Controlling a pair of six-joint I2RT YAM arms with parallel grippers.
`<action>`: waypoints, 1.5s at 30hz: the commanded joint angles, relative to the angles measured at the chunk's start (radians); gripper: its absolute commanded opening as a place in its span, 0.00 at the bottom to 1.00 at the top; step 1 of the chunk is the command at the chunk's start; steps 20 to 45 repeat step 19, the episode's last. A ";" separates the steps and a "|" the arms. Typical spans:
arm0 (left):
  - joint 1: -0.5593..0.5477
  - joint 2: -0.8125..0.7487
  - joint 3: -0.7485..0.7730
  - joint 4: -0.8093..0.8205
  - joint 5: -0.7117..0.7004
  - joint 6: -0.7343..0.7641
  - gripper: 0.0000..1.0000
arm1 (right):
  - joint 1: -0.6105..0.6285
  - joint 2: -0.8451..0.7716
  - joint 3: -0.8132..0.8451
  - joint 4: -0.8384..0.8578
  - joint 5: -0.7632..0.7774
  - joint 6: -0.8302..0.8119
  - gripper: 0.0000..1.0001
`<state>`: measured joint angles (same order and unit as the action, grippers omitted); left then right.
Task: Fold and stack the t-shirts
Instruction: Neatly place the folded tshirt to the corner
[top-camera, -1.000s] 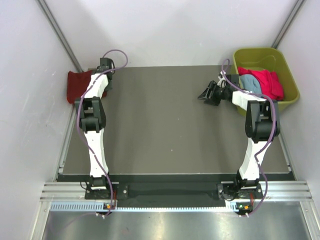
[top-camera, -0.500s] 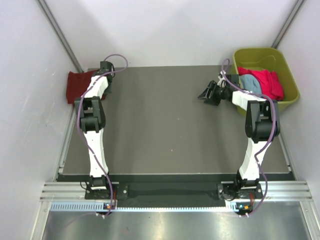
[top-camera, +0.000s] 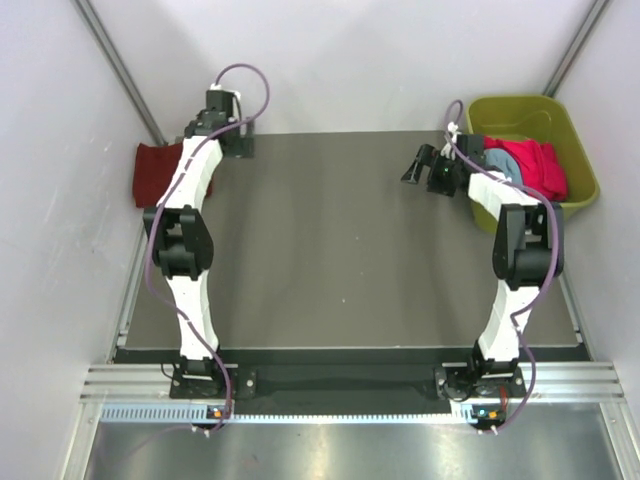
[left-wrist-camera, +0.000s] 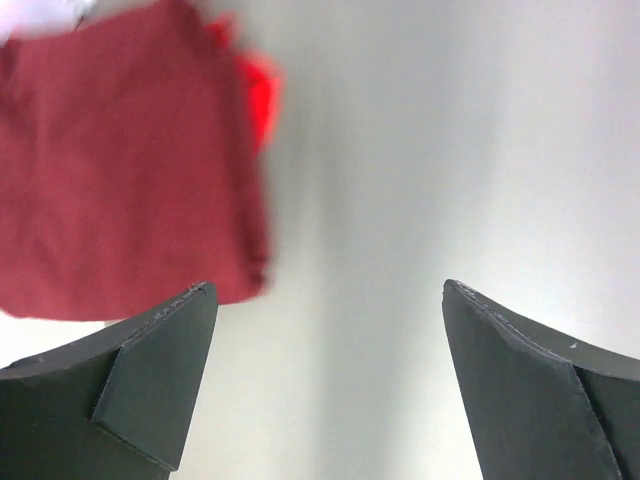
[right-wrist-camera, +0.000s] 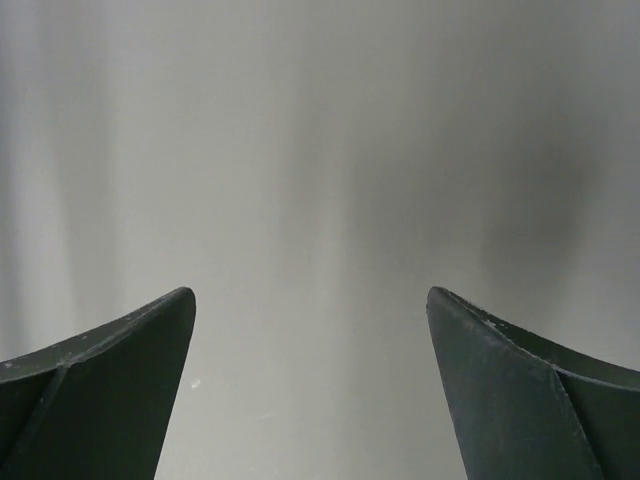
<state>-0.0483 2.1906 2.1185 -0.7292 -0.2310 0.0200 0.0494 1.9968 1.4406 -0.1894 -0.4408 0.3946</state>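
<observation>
My left hand (left-wrist-camera: 327, 290) is at the far left corner of the dark grey table (top-camera: 320, 260). Its two black fingers (left-wrist-camera: 160, 385) are spread wide with nothing between them. Just left of it, at the table's far left edge, lies the dark maroon soft cloth t-shirt (top-camera: 153, 172) in a flat, compact patch. My left wrist view is blurred, but it shows the hand clear of the shirt. It also shows a sliver of bright red cloth (left-wrist-camera: 262, 90) poking out past the maroon edge.

My right hand (right-wrist-camera: 310, 295) is over the far right part of the table, also wide open and empty, with only bare grey surface in its wrist view. It sits just left of the olive-green plastic tub (top-camera: 578, 150) at the far right corner. Bunched in the tub are a crumpled red cloth t-shirt (top-camera: 538, 165) and, on its left, a light blue cloth t-shirt (top-camera: 500, 166).
</observation>
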 joint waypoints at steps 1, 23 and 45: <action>-0.084 -0.109 0.009 0.004 0.093 -0.098 0.99 | 0.000 -0.139 0.044 -0.022 0.187 -0.109 1.00; -0.323 -0.112 -0.045 0.042 0.023 -0.123 0.99 | 0.063 -0.403 -0.072 -0.147 0.617 -0.214 1.00; -0.323 -0.112 -0.045 0.042 0.023 -0.123 0.99 | 0.063 -0.403 -0.072 -0.147 0.617 -0.214 1.00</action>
